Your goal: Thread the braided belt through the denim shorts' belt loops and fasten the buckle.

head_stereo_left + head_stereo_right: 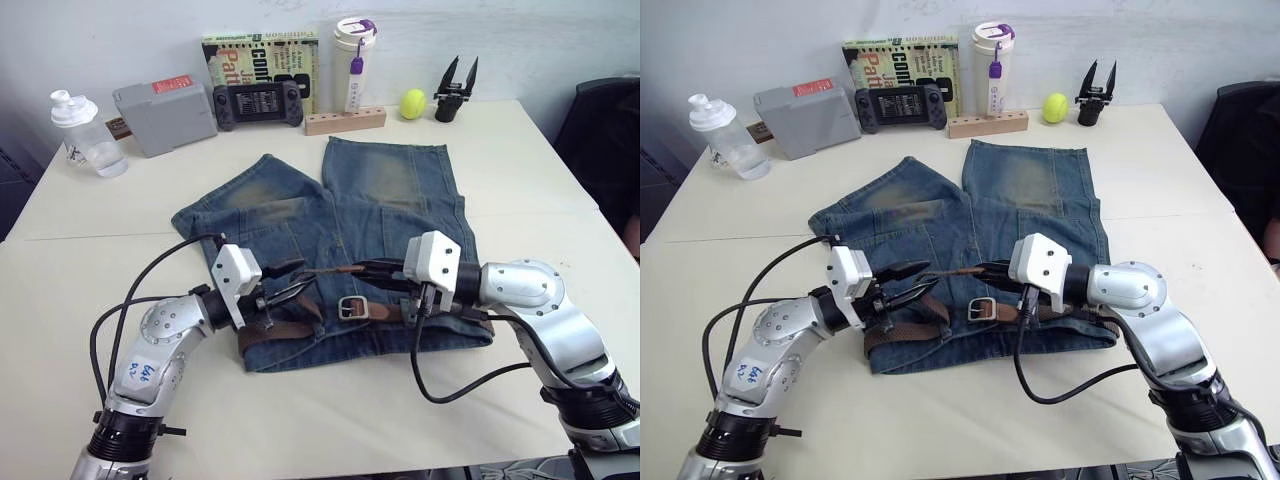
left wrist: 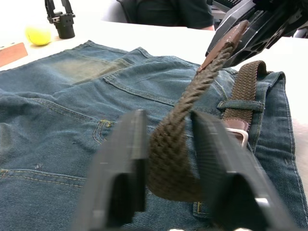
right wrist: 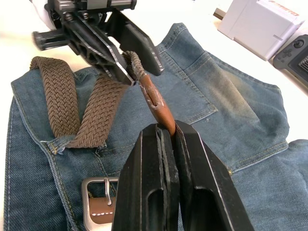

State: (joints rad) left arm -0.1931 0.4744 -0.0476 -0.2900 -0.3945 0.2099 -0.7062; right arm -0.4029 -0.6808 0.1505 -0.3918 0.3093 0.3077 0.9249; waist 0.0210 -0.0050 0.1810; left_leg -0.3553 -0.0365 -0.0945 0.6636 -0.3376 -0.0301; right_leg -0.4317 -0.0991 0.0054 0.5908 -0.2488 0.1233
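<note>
The denim shorts (image 1: 340,250) lie flat at the centre of the counter (image 1: 520,170), waistband toward the lower edge of the frame, and the braided belt (image 1: 290,325) already runs along that waistband, with the buckle (image 1: 352,307) resting on the denim near the middle. The belt's free end is lifted above the shorts between the two arms: the right gripper (image 3: 166,137) has its jaws clenched on the darker leather tip, while the left gripper (image 2: 168,159) has its jaws around the woven part further back, not yet pinching it. To fasten well, the tip probably needs to be brought down and lined up flat with the buckle frame, with the left gripper keeping the braid untwisted and feeding slack so the tip slides in rather than bending. The right wrist view shows what the head views blur: the buckle's pin and frame just under the tip, and a belt loop (image 3: 62,144) holding the braid at the waistband. The left wrist view shows the belt arching up and another loop (image 2: 239,104) crossing it.
</note>
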